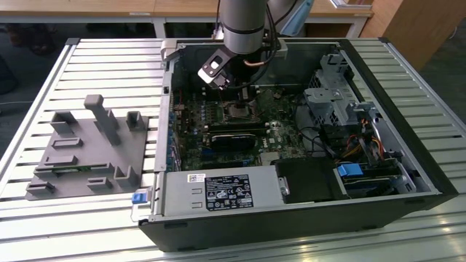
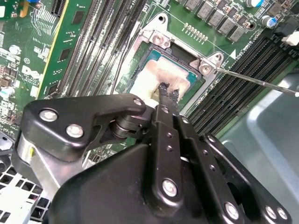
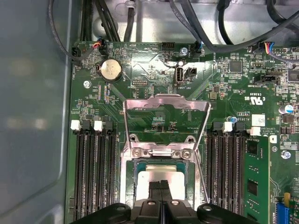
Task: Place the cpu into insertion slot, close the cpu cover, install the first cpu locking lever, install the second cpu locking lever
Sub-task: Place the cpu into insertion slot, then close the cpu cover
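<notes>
The cpu [image 2: 156, 77] lies flat in the insertion slot [image 2: 153, 52], its silvery top smeared with brownish residue; the first wrist view also has the cpu [image 3: 161, 171] inside the insertion slot [image 3: 136, 164]. My gripper [image 2: 168, 91] is shut, its black fingertips [image 3: 156, 185] pressed together right over the chip's middle with nothing between them. The cpu cover [image 3: 166, 99] stands swung open behind the socket. A thin metal locking lever [image 2: 257, 82] sticks out unlatched beside the socket. In the exterior view the gripper [image 1: 244, 101] hangs inside the open computer case.
Long black memory slots [image 3: 96, 172] flank the socket on both sides. A coin battery [image 3: 111, 70] and cables lie beyond it. The power supply [image 1: 218, 191] and drive cage [image 1: 335, 93] crowd the case. A grey fixture tray [image 1: 87, 147] sits on the exterior view's left.
</notes>
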`<state>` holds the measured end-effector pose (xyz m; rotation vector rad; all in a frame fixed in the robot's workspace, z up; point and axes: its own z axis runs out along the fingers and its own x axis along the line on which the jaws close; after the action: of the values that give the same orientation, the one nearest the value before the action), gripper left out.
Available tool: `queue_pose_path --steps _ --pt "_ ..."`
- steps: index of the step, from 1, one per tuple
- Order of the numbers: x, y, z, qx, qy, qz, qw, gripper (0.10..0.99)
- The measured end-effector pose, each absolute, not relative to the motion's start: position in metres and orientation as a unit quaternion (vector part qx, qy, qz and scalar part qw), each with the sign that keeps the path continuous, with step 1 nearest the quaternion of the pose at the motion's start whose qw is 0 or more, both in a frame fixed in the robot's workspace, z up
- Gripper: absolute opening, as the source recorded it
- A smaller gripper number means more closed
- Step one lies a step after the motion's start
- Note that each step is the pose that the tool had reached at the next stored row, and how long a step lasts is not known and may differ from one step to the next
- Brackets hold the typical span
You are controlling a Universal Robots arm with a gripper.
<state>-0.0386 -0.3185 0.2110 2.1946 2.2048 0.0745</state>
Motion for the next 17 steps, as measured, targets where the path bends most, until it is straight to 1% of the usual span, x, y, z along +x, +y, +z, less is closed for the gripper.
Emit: queue_pose_path --steps 17 --pt "-0.0386 -0.3185 0.215 0.705 0.708 0.024 0.015 0.106"
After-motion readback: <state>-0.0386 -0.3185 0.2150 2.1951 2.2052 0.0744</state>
